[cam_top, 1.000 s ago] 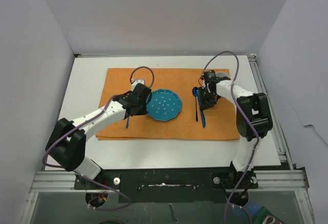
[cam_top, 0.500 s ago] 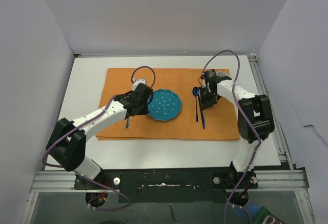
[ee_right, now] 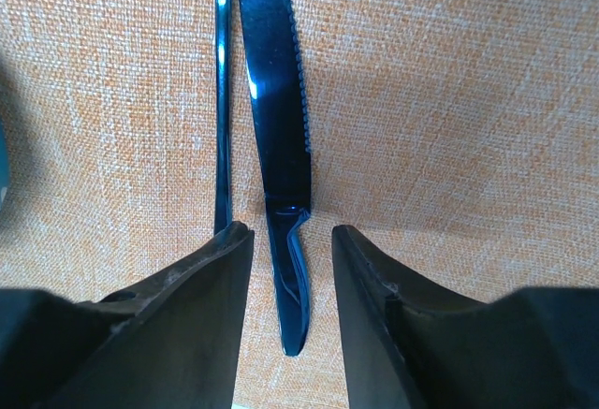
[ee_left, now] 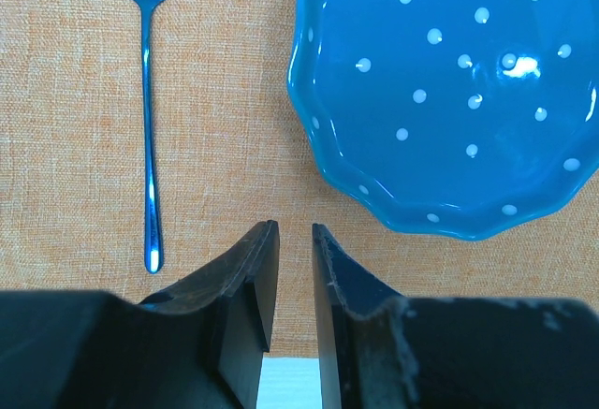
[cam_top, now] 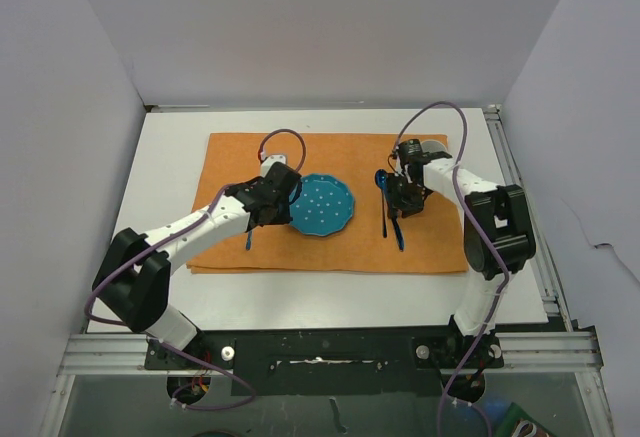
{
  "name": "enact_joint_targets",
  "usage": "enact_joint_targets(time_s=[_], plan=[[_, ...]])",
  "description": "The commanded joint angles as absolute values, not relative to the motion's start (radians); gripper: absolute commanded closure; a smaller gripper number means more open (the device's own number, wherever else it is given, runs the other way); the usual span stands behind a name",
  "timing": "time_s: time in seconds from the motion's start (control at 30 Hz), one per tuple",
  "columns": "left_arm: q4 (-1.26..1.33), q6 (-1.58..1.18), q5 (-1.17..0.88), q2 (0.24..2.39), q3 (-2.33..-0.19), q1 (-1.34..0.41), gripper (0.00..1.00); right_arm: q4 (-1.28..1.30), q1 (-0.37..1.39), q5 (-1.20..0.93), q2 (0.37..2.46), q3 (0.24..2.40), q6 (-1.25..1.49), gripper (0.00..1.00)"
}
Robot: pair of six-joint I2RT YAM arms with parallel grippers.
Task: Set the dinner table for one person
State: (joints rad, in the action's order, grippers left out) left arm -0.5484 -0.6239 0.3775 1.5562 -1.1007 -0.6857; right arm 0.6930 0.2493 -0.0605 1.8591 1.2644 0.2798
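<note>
On the white dinner table [cam_top: 170,157] lies an orange cloth [cam_top: 232,162] with a blue dotted plate [cam_top: 323,205] at its middle. Left of the plate lies a blue fork [ee_left: 148,119], tines pointing away. My left gripper [cam_top: 278,199] hovers over the cloth between fork and plate [ee_left: 449,91], its fingers [ee_left: 258,269] a narrow gap apart with nothing between them. To the right of the plate, a blue spoon [cam_top: 383,195] and a blue knife [cam_top: 398,231] lie side by side. My right gripper [ee_right: 290,241] stands open astride the knife's handle [ee_right: 292,297], not touching it.
Grey walls close in the table on the left, back and right. A metal rail [cam_top: 525,217] runs along the right edge and a black mounting bar [cam_top: 320,352] along the near edge. Purple cables loop over both arms.
My right gripper has shifted slightly toward the near side along the knife. The left arm has barely moved.
</note>
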Motion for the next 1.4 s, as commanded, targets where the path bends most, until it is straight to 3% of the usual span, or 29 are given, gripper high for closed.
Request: enact_joint_targets(time_s=[0.0, 0.2, 0.27, 0.33, 0.37, 0.97, 1.37], plan=[[-0.542, -0.621, 0.401, 1.565, -1.157, -0.689, 0.79, 0.665, 0.256, -0.076, 1.886, 1.262, 0.268, 0.59], [-0.549, -0.62, 0.408, 1.562, -1.162, -0.689, 0.79, 0.641, 0.285, -0.075, 1.923, 1.243, 0.287, 0.61], [-0.552, -0.62, 0.411, 1.559, -1.163, -0.69, 0.79, 0.637, 0.287, -0.072, 1.924, 1.235, 0.293, 0.7], [-0.552, -0.62, 0.411, 1.554, -1.163, -0.689, 0.79, 0.635, 0.287, -0.067, 1.919, 1.227, 0.3, 0.95], [-0.552, -0.62, 0.411, 1.553, -1.162, -0.689, 0.79, 0.635, 0.286, -0.06, 1.914, 1.223, 0.308, 1.0], [-0.551, -0.628, 0.411, 1.561, -1.165, -0.696, 0.79, 0.69, 0.301, -0.008, 1.753, 1.211, 0.314, 1.0], [-0.55, -0.627, 0.41, 1.573, -1.168, -0.702, 0.79, 0.758, 0.264, 0.03, 1.753, 1.355, 0.319, 1.0]])
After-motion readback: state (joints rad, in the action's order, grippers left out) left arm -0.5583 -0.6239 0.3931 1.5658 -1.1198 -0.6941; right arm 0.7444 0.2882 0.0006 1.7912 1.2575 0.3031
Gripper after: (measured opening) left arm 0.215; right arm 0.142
